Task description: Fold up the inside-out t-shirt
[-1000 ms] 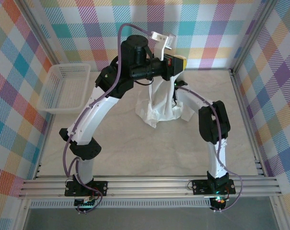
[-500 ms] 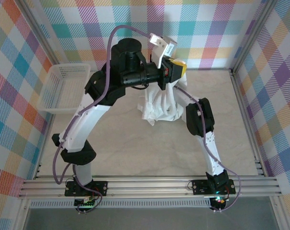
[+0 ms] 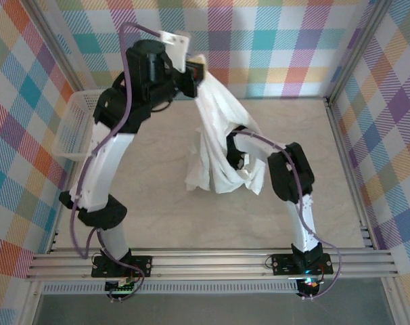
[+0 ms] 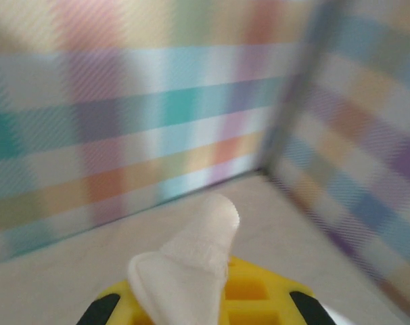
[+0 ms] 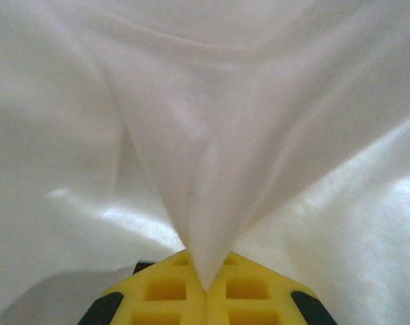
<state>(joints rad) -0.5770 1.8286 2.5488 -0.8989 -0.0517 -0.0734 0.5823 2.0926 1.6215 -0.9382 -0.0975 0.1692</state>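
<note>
The inside-out t-shirt (image 3: 215, 128), plain white cloth, hangs in a long drape over the back middle of the table, and its lower end bunches near the surface. High at the back, my left gripper (image 3: 197, 70) is shut on the shirt's top end. In the left wrist view a rounded tip of cloth (image 4: 191, 261) sticks up out of the shut yellow fingers (image 4: 259, 294). My right gripper (image 3: 237, 157) sits lower, in the shirt's right side. There its fingers (image 5: 252, 291) are shut on a peaked fold of the cloth (image 5: 205, 169).
A white mesh basket (image 3: 76, 122) stands at the left edge of the table, just left of the raised left arm. Plaid walls close in the back and both sides. Bare tabletop (image 3: 191, 217) lies between the shirt and the arm bases.
The left arm swung toward the back and to the left and drew the shirt out into a longer hanging drape. The right gripper now grips a fold lower on the shirt.
</note>
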